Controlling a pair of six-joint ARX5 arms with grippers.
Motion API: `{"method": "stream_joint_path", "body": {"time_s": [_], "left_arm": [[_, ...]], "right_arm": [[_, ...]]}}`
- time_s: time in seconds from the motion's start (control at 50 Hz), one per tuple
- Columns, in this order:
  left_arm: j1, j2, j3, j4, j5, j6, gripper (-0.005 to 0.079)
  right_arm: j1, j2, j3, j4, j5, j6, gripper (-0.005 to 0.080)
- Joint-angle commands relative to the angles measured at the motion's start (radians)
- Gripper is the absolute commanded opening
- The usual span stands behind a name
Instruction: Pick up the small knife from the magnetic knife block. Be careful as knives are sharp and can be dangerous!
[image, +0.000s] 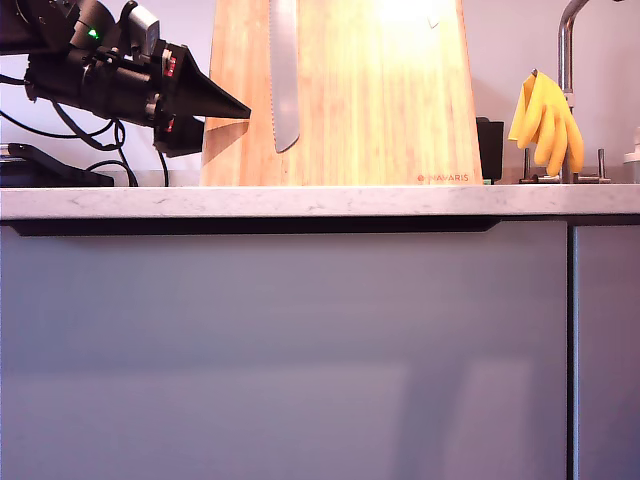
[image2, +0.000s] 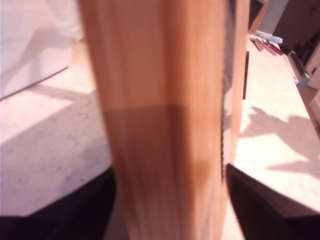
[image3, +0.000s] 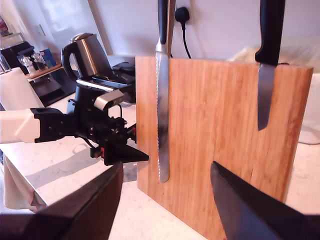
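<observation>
Small knife (image3: 265, 97): it hangs blade-down high on the magnetic knife block (image3: 220, 150), handle above the top edge, well apart from the bread knife (image3: 162, 110).
First gripper (image2: 170, 200): your jaws stand apart, straddling the block's narrow side edge, touching nothing you can confirm.
Second gripper (image3: 165, 200): your jaws stand apart, facing the block's broad face, holding nothing.
Risk, wrong blade: the serrated bread knife sits nearer your first gripper; closing there would take the wrong knife.
Risk, block: squeezing or nudging the edge could tip the slab.
Risk, slip: pinching the bare blade could let it slide off.
</observation>
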Motion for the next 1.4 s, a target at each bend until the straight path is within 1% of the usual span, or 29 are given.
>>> {"method": "stream_joint_path", "body": {"time_s": [0.0, 0.04, 0.12, 0.24, 0.32, 0.48, 0.74, 0.94, 1.38], "left_arm": [[-0.003, 0.005, 0.01, 0.021, 0.001, 0.013, 0.0171], [-0.005, 0.005, 0.01, 0.029, 0.001, 0.012, 0.0141], [-0.005, 0.005, 0.01, 0.037, 0.001, 0.011, 0.0114], [-0.005, 0.005, 0.01, 0.04, 0.001, 0.014, 0.0019], [-0.005, 0.005, 0.01, 0.041, 0.001, 0.036, -0.0024], [-0.005, 0.005, 0.01, 0.05, 0.002, 0.055, -0.0024], [-0.005, 0.005, 0.01, 0.055, 0.005, 0.055, -0.0024], [-0.005, 0.005, 0.01, 0.055, 0.005, 0.055, -0.0024], [-0.005, 0.005, 0.01, 0.055, 0.006, 0.055, -0.0024]], "right_arm": [[0.013, 0.0, 0.008, 0.006, 0.02, -0.002, 0.0505], [0.017, 0.001, 0.008, 0.01, 0.037, -0.003, 0.0505], [0.017, 0.007, 0.012, 0.031, 0.06, -0.003, 0.0505], [0.017, 0.032, 0.037, 0.055, 0.09, -0.003, 0.0505], [0.017, 0.064, 0.067, 0.068, 0.095, -0.003, 0.0505], [0.017, 0.154, 0.167, 0.072, 0.103, -0.014, 0.0505], [0.017, 0.303, 0.352, 0.07, 0.111, -0.029, 0.0505], [0.017, 0.378, 0.445, 0.073, 0.112, -0.036, 0.0505], [0.018, 0.567, 0.627, 0.122, 0.118, -0.064, 0.0512]]}}
